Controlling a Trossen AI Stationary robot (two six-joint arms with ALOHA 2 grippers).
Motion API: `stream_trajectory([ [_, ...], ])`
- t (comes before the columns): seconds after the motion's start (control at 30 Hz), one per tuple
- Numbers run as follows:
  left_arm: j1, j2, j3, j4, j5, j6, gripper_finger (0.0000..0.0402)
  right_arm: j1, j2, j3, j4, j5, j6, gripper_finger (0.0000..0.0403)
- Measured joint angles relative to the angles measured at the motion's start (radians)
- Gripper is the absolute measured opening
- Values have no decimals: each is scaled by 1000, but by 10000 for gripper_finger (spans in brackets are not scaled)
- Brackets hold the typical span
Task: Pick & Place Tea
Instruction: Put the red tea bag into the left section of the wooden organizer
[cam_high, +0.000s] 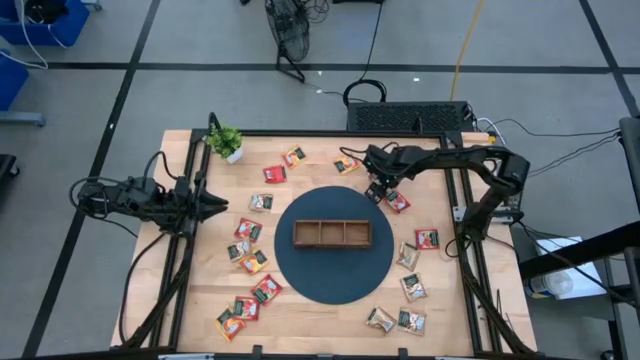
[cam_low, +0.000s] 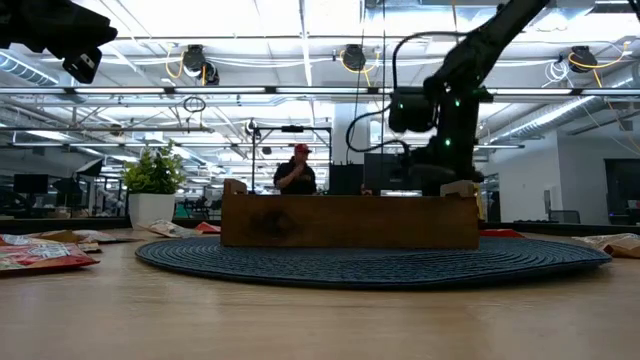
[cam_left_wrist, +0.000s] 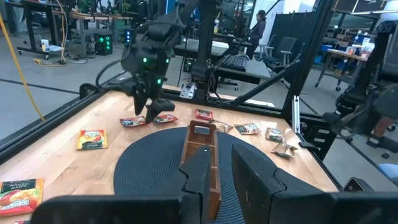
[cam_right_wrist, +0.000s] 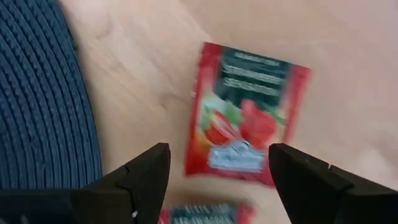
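Note:
Small tea sachets lie flat around a wooden three-compartment tray (cam_high: 332, 233) that stands on a round dark mat (cam_high: 335, 275). My right gripper (cam_right_wrist: 219, 152) points steeply down, open, just above a red sachet (cam_right_wrist: 249, 115) that lies on the wood off the mat's far right edge (cam_high: 397, 201). Its fingers stand apart over the sachet's near end and touch nothing. A second red sachet (cam_right_wrist: 205, 214) shows under the fingers. My left gripper (cam_high: 224, 207) waits at the table's left side, level, slightly open and empty.
A small potted plant (cam_high: 226, 142) stands at the far left corner. More sachets lie left of the mat (cam_high: 247, 245), at the near left (cam_high: 240, 308), on the right (cam_high: 410, 270) and at the far edge (cam_high: 293, 156). A person (cam_low: 297, 170) stands in the room behind.

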Motion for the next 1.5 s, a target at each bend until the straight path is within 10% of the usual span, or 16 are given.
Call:
stream_trajectory([
  [0.43,0,0,0,0,0,0,69,-1,0,-53,79,10,25,228],
  [0.93,0,0,0,0,0,0,69,12,-4,-55,87,72,-10,22],
  [1.5,0,0,0,-1,0,0,69,263,-345,-56,377,-8,-51,22],
])
